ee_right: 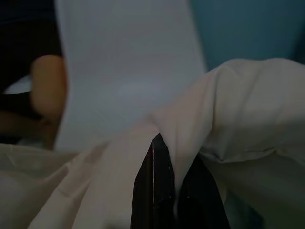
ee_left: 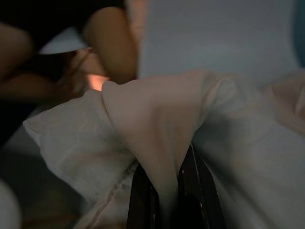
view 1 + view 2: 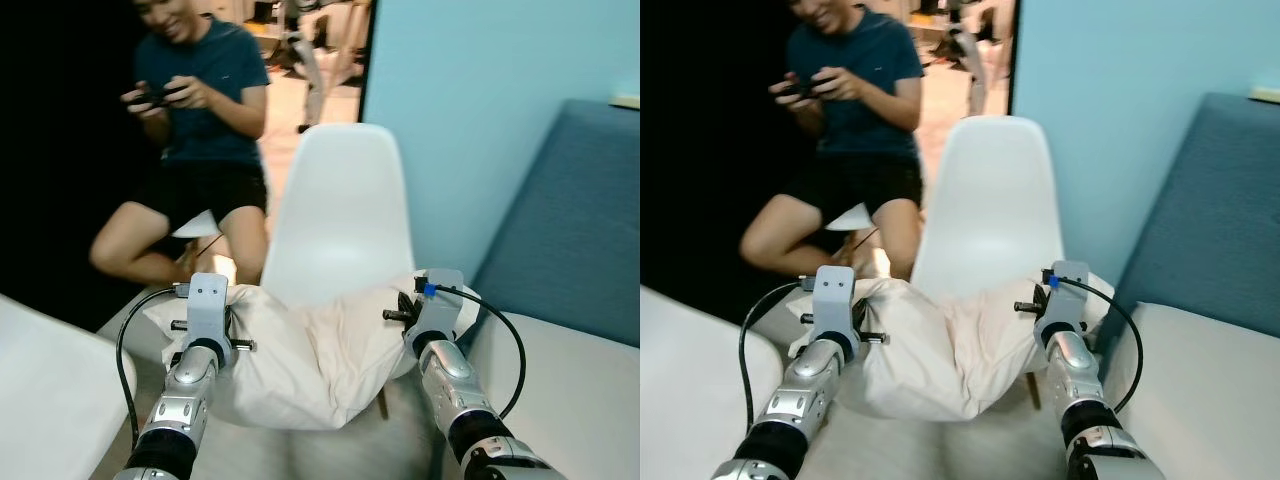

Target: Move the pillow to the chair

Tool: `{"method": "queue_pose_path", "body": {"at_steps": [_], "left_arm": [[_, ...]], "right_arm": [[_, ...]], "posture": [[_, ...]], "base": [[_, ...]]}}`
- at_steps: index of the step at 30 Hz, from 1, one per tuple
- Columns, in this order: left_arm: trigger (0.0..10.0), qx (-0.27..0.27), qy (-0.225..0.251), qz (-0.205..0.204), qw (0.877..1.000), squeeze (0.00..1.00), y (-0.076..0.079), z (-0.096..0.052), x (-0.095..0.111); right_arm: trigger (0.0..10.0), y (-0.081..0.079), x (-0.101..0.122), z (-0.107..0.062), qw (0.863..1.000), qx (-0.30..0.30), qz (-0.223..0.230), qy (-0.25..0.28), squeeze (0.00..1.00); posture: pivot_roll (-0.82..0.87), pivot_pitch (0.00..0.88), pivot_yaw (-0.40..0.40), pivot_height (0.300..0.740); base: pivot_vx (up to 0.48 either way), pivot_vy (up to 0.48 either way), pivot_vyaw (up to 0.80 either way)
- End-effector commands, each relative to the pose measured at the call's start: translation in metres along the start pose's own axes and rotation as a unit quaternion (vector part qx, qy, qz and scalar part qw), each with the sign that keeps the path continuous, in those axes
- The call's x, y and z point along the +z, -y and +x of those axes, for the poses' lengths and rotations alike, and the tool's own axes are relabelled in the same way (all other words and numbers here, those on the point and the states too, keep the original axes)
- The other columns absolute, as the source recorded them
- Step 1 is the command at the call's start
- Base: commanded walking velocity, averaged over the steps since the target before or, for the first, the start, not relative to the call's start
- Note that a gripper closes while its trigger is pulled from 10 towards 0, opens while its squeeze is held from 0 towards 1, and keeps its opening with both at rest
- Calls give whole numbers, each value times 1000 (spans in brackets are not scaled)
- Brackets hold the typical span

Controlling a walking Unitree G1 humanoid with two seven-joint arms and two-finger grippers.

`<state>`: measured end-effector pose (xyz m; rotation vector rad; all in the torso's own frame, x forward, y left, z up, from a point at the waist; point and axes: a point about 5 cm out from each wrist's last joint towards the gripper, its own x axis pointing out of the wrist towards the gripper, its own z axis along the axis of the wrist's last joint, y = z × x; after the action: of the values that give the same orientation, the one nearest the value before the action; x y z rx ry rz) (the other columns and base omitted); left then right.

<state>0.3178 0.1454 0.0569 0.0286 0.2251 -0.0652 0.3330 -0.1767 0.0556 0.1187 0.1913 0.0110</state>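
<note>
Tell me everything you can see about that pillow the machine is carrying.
The pillow is cream-white, soft cloth, wrinkled and sagging in the middle. The left gripper and the right gripper each pinch a fold of its cover, one at either end. It hangs in front of the white chair, over its seat.

Head views downward, dim wrist views close, sharing pillow [image 3: 310, 355]

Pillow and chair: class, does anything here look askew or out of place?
Yes. The pillow sags in the middle, pinched at each end by the left gripper and right gripper, drooping over the chair's front rather than lying flat on it.
</note>
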Motion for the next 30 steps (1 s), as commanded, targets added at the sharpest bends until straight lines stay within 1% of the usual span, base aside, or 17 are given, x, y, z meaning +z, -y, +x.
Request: {"method": "queue_pose_path", "body": {"at_steps": [1, 5, 8, 11, 18, 23, 27, 30], "left_arm": [[10000, -11, 25, 11, 1000, 0, 2, 1, 9], [10000, -10, 29, 22, 999, 0, 1, 0, 10], [10000, -10, 30, 20, 999, 0, 0, 0, 9], [10000, -6, 40, 9, 999, 0, -2, 0, 13], [10000, -4, 46, 17, 999, 0, -4, 0, 15], [10000, -8, 58, 0, 998, 0, -2, -1, 17], [10000, -9, 62, -4, 998, 0, -2, -2, 17], [10000, -12, 62, -6, 998, 0, -2, -2, 18]], "right_arm": [[10000, -9, 6, 3, 1000, 16, -2, 15, 0], [10000, -9, 6, 3, 1000, 16, -3, 16, 0], [10000, -11, 7, 3, 1000, 22, -1, 20, 0], [10000, -15, 9, 3, 999, 35, -2, 29, 0], [10000, -18, 9, 4, 999, 40, 0, 28, 0], [10000, -18, 9, 4, 999, 42, -4, 28, 0], [10000, -19, 9, 4, 999, 44, -4, 28, 0], [10000, -18, 10, 4, 999, 44, -5, 29, 0]], "posture": [[-7, 37, 4, 740], [-8, 38, 3, 740], [-8, 37, 5, 740], [-3, 37, -1, 740], [-3, 36, -2, 740], [-5, 37, -2, 740], [-4, 33, -5, 740], [-3, 31, -7, 740]], "base": [[0, 0, -800], [0, 0, -800], [0, 0, -800], [0, 0, 0], [0, 0, 0], [0, 0, 0], [0, 0, 0], [268, 0, 0]]}}
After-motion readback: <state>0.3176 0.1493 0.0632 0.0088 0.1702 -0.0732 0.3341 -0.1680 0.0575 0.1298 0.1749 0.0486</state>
